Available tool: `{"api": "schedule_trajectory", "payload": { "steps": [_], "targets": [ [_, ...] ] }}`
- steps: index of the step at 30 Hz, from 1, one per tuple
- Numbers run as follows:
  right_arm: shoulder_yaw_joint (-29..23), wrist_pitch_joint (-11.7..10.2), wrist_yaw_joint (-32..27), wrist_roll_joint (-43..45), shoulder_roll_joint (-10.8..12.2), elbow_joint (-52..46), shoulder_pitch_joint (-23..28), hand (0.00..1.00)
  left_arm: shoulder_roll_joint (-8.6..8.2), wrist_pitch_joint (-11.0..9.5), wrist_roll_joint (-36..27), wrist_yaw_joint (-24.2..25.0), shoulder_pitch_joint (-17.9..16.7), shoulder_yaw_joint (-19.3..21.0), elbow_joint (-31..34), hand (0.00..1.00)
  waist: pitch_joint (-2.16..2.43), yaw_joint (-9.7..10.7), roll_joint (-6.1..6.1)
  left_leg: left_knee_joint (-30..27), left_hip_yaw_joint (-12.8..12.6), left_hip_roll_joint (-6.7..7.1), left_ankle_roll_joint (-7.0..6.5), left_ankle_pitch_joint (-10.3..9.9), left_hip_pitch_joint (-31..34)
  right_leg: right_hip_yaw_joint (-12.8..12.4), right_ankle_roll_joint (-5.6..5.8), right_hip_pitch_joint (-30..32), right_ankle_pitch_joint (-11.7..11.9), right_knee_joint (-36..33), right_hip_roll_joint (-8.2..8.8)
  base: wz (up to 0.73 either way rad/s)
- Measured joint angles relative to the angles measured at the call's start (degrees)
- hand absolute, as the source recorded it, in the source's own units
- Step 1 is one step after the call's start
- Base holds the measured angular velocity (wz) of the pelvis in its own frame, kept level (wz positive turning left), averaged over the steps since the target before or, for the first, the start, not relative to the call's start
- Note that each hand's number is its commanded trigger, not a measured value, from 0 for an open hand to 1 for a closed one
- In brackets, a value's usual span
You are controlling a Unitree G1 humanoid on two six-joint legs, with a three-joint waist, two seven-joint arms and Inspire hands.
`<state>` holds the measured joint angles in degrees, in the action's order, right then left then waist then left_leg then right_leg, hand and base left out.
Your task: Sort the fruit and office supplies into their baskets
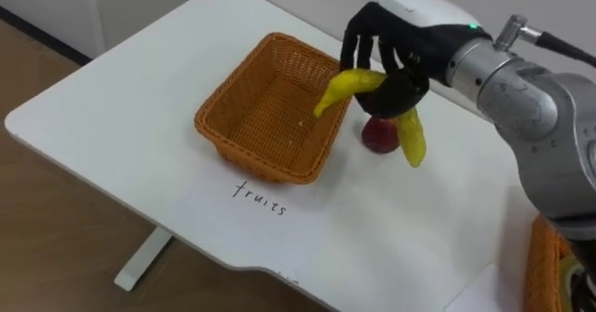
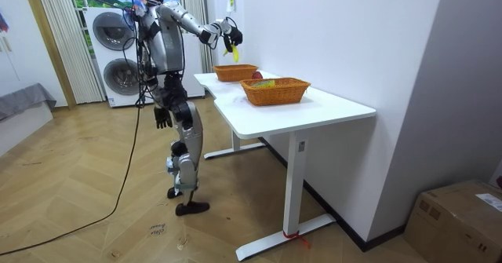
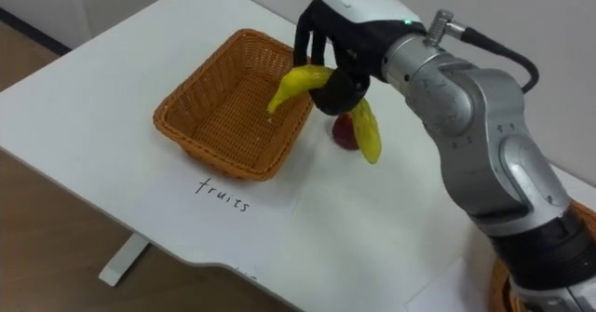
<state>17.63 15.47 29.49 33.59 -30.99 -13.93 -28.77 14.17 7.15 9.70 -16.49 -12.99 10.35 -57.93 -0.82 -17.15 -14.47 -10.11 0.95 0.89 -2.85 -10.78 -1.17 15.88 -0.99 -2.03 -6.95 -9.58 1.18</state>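
Right robot hand point(image 1: 399, 74): gripping the banana point(image 1: 346, 86) above the fruit basket's point(image 1: 251, 160) right rim.
Banana: hanging partly over the rim, partly over the apple point(image 1: 377, 137) lying on the desk point(image 1: 112, 98).
Advised move: shifting toward basket centre and lowering before releasing.
Risk: banana catching the rim and tipping out.
Left robot hand point(image 2: 162, 120): hanging by the hip.

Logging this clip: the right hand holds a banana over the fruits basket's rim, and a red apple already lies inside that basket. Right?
Not quite. The apple sits on the table just outside the basket, beside its right wall, as the left eye view shows. The right hand does hold the banana over the rim.
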Motion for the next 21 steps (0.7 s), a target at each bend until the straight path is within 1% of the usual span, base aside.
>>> {"api": "schedule_trajectory", "payload": {
  "steps": [1, 3, 4, 7, 10, 15, 18, 21],
  "targets": [
    [0.0, -0.1, -0.4, 0.0, 0.0, 0.0, 0.0, 1.00, 0.00, 0.0, 0.0, -0.4, 0.0, -0.1, 0.0, 0.00, 0.00, -0.3, 0.00, 0.0, 0.0, -0.03, 0.00, 0.0, 0.0, 0.0, 0.00, 0.0, 0.0, 0.0, -0.02, 0.00],
    [0.0, -0.5, -1.4, 0.3, 0.8, 0.0, 0.0, 1.00, 0.02, 0.0, 0.0, -0.6, -0.1, -0.1, 0.0, 0.00, 0.00, -0.5, 0.00, 0.1, 0.0, -0.07, 0.01, 0.0, -0.1, -0.1, 0.00, 0.0, 0.0, 0.0, -0.06, 0.00],
    [0.0, -0.6, -2.2, 0.4, 2.0, 0.2, 0.0, 1.00, 0.05, 0.0, 0.0, -0.8, -0.2, -0.7, 0.0, 0.00, -0.01, -0.5, 0.01, 0.1, 0.0, -0.10, 0.01, 0.0, -0.2, -0.1, 0.00, -0.1, 0.0, 0.0, -0.08, 0.00],
    [0.9, -1.5, -4.1, 0.4, 4.2, 1.3, 0.0, 1.00, -0.11, -0.1, 0.0, -0.8, -0.2, -2.4, 0.0, 0.00, -0.02, -0.6, 0.00, 0.1, 0.0, -0.08, 0.03, 0.0, -0.1, -0.1, 0.00, -0.1, 0.0, 0.0, -0.07, 0.00],
    [1.6, -2.3, -4.5, 0.3, 4.9, 2.0, 0.0, 1.00, -0.20, -0.2, 0.0, -0.8, -0.3, -2.9, 0.0, 0.00, -0.12, -0.8, -0.14, 0.1, 0.0, -0.07, 0.03, 0.0, -0.1, -0.1, 0.00, -0.1, 0.0, 0.0, -0.06, 0.00],
    [1.6, -3.1, -6.1, 0.1, 5.2, 2.1, 0.0, 1.00, -0.17, -0.2, 0.0, -0.8, -0.3, -3.5, 0.0, 0.00, -0.19, -0.8, -0.06, 0.2, 0.1, -0.07, 0.03, 0.0, -0.1, 0.0, 0.00, -0.1, 0.0, 0.0, -0.06, 0.00],
    [1.7, -3.1, -7.1, 0.3, 6.1, 2.1, 0.0, 1.00, -0.31, -0.1, 0.0, -0.8, -0.3, -3.7, 0.0, 0.00, -0.22, -0.9, -0.02, 0.4, 0.1, -0.09, 0.03, 0.0, -0.1, 0.1, 0.00, -0.1, 0.0, 0.0, -0.07, 0.00],
    [2.4, -3.0, -8.8, 0.4, 6.8, 2.3, 0.0, 1.00, -0.25, -0.1, 0.0, -0.7, -0.1, -3.8, -0.6, 0.00, -0.23, -1.4, -0.01, 0.6, 0.1, -0.11, 0.03, 0.0, -0.3, 0.1, 0.00, -0.1, 0.0, 0.1, -0.11, 0.00]
  ]
}}
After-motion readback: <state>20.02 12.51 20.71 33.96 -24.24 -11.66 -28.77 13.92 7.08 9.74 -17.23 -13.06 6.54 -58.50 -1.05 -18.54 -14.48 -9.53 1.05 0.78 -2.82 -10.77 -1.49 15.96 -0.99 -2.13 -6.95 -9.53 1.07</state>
